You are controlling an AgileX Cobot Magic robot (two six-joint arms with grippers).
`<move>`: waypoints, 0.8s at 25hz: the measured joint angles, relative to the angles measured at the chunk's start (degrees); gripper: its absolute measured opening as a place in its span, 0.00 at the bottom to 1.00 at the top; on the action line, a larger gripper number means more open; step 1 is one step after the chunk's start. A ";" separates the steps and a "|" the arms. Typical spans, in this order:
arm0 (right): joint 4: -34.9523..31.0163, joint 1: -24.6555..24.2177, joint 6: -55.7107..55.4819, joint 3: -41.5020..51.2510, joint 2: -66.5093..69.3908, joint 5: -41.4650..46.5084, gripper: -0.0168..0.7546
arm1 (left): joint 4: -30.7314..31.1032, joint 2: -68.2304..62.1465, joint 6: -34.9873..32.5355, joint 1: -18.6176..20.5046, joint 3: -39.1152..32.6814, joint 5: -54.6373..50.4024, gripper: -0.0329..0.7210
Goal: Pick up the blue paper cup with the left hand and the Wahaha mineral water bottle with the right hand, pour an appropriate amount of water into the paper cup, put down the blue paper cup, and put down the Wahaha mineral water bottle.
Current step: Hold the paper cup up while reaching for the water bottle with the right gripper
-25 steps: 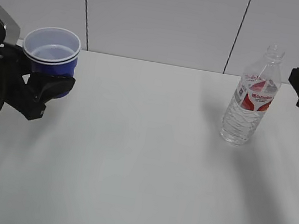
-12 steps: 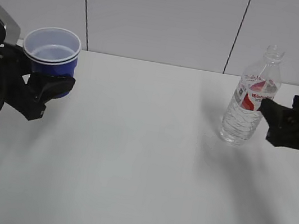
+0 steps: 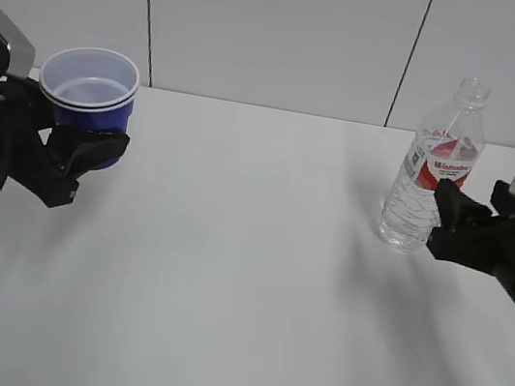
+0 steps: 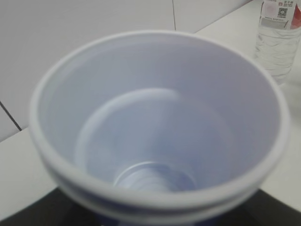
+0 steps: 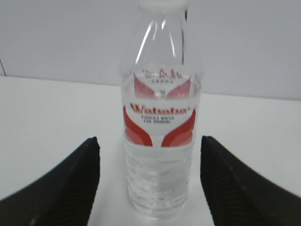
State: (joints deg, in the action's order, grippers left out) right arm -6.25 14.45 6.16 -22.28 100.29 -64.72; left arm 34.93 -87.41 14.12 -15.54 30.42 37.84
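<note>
My left gripper [image 3: 91, 143] is shut on the lower part of the blue paper cup [image 3: 89, 91] and holds it upright at the far left. The left wrist view looks down into the cup's white inside [image 4: 160, 127], which looks empty. The Wahaha mineral water bottle [image 3: 432, 172] stands upright and uncapped on the table at the right, with clear water in it. My right gripper [image 3: 446, 217] is open, level with the bottle's lower half and just to its right. In the right wrist view the bottle [image 5: 160, 141] stands between and just beyond the two black fingers [image 5: 70, 183], untouched.
The white table [image 3: 244, 279] runs back to a pale panelled wall [image 3: 283, 31] close behind the cup and bottle. The bottle also shows at the top right of the left wrist view [image 4: 280, 33].
My right gripper has moved down and leftward to the bottle, from beside its shoulder to beside its lower half. The left gripper and the cup have not moved.
</note>
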 joint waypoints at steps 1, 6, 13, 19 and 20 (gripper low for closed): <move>-0.25 0.00 0.00 0.00 1.34 -0.10 0.67 | 0.00 0.00 0.00 0.00 0.00 0.00 0.62; -1.78 0.00 0.00 -0.81 3.35 -0.24 0.67 | 0.00 0.00 0.00 0.00 0.00 -0.09 0.62; 2.34 0.00 0.00 -1.54 4.04 -0.57 0.67 | 0.00 0.00 0.00 0.00 0.00 -0.09 0.62; 6.25 0.00 0.00 -1.89 5.34 -0.70 0.67 | 0.00 0.00 0.00 0.00 0.00 -0.09 0.62; 6.25 0.00 0.00 -1.89 5.34 -0.70 0.67 | 0.00 0.00 0.00 0.00 0.00 -0.09 0.62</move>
State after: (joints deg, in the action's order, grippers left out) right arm 0.00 14.45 6.16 -24.17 105.63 -65.42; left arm 34.93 -87.41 14.12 -15.54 30.42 37.74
